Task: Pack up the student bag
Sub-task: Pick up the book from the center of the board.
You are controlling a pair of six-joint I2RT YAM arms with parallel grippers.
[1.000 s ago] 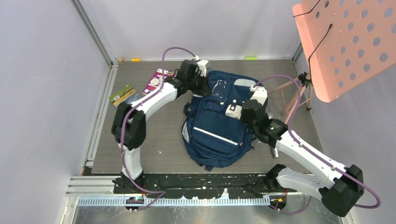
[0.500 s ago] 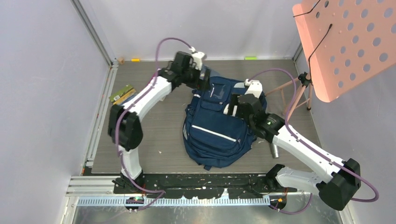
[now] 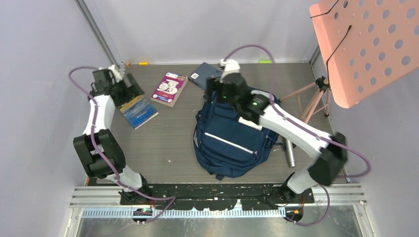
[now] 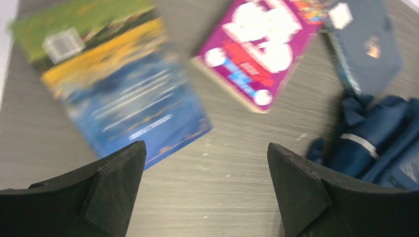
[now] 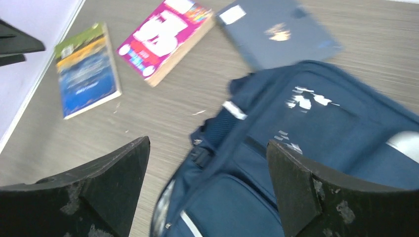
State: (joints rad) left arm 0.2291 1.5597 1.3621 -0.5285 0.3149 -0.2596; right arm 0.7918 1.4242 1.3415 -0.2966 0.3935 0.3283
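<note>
The student bag point(image 3: 230, 140), navy with a white stripe, lies flat in the middle of the table, front pocket up. It also fills the lower right of the right wrist view as the bag point(image 5: 306, 148). My right gripper point(image 3: 214, 92) hovers open over the bag's far left corner, nothing between its fingers point(image 5: 207, 144). My left gripper point(image 3: 129, 85) is far to the left, open and empty point(image 4: 205, 148), above a blue and green book point(image 4: 118, 94).
Three books lie at the back left: the blue and green book point(image 3: 139, 110), a magenta book point(image 3: 169, 89) and a navy book point(image 3: 204, 74). A metal cylinder point(image 3: 290, 154) lies right of the bag. A tripod point(image 3: 311, 98) with a pink perforated board point(image 3: 370, 44) stands at the right.
Both grippers have opened and let go of the bag's top. The left arm swung away left to the books. The right gripper moved to the bag's far left corner.
</note>
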